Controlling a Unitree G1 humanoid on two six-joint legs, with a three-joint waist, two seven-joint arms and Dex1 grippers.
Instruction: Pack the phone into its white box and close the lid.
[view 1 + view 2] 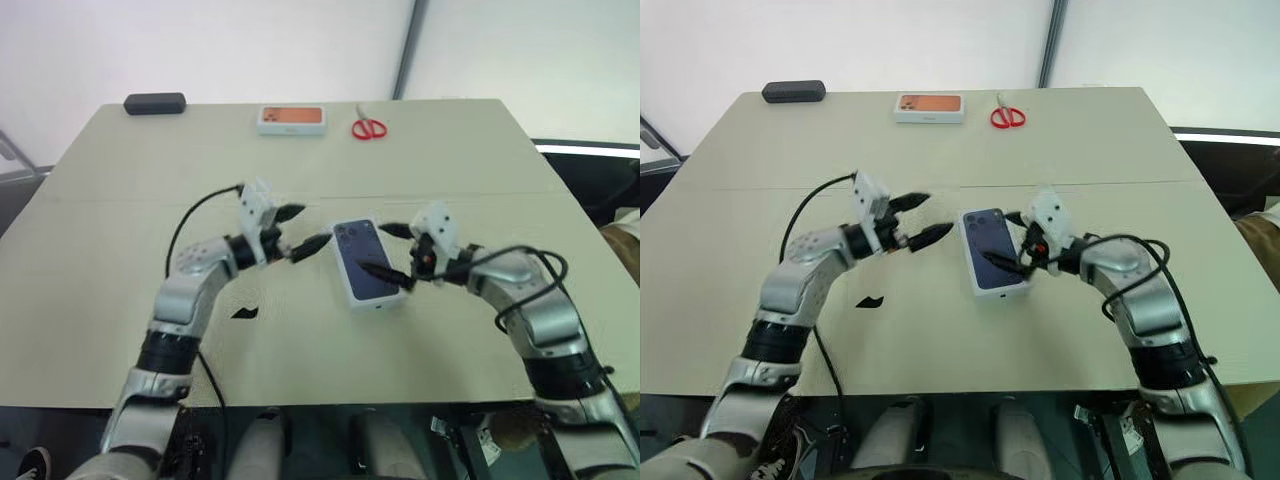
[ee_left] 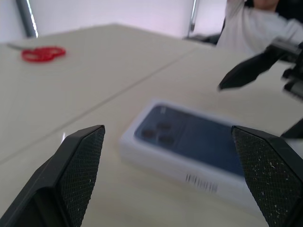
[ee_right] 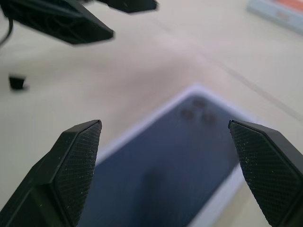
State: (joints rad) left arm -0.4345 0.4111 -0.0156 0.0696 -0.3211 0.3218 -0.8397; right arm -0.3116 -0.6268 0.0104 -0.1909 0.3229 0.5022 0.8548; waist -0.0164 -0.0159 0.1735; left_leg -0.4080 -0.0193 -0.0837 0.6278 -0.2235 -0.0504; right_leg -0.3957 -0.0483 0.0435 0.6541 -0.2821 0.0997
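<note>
While phone [image 1: 366, 259] lies in white box [image 1: 385, 300] mid counter [image 1: 120, 180], left gripper [image 1: 297, 232] and right gripper [image 1: 386, 250] hang wide open, empty, either side. Lid already on box.

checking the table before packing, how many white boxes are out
2: one white box at the table's middle between the two hands, a dark blue phone picture or phone on top; one orange-topped box at the far edge beside red scissors.

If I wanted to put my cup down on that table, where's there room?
The widest bare table stretches left between the black case and left tool; also bare right of the scissors. It's crowded mid-table, where both tools, the right tool included, flank the phone in its white box.
</note>
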